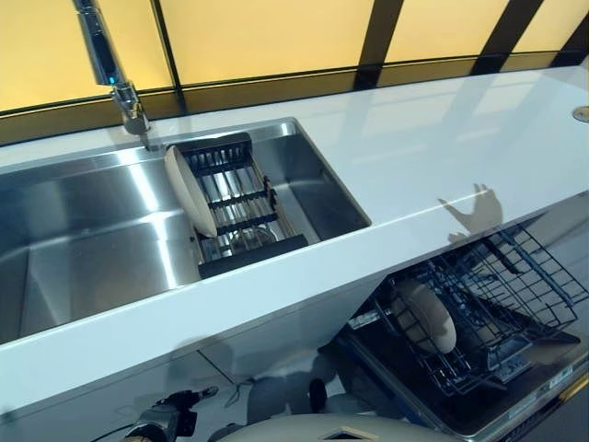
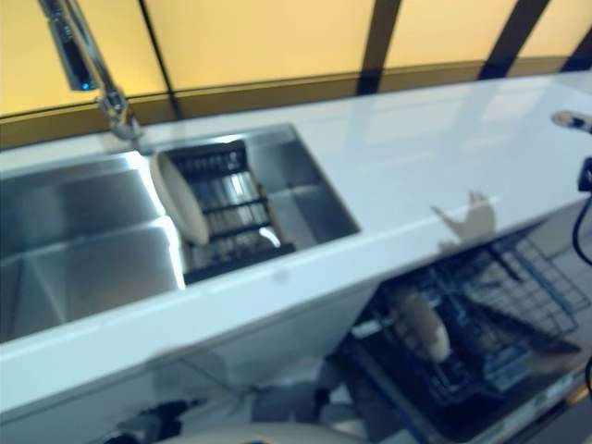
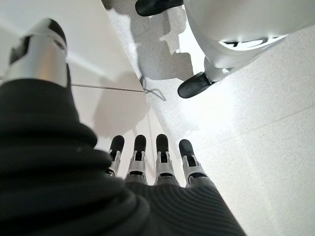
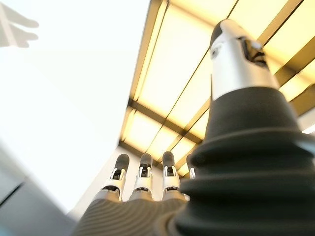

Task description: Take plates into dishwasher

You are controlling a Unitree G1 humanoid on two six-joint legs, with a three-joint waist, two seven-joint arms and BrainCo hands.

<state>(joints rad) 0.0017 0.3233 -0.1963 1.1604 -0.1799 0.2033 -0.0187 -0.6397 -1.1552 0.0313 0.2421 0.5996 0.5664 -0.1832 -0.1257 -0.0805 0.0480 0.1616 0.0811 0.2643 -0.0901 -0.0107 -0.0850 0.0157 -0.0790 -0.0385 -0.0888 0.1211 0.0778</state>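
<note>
- Your left hand (image 3: pixel 147 162) hangs low beside the white cabinet front, fingers straight and spread a little, thumb apart, holding nothing; the cabinet front, floor and your own body show past them.
- In the left eye view that same hand shows at the bottom edge, below the tabletop (image 1: pixel 442 138).
- Your right hand (image 4: pixel 142 189) is empty too: fingers straight in a row, thumb standing apart, pointing over the white tabletop toward the yellow lit panels (image 4: pixel 162 69) behind it.
- Moving out to the sink (image 1: pixel 83 239): one pale plate (image 1: pixel 190 191) stands on edge at the left end of the dark drying rack (image 1: pixel 235 207), which sits in the right part of the steel basin.
- The tap (image 1: pixel 110 69) rises at the sink's back rim, just behind that rack.
- Down at lower right, the dishwasher's wire basket (image 1: pixel 497 304) is pulled out below the tabletop edge.
- A second pale plate (image 1: pixel 428 316) stands on edge in the left part of that basket.
</note>
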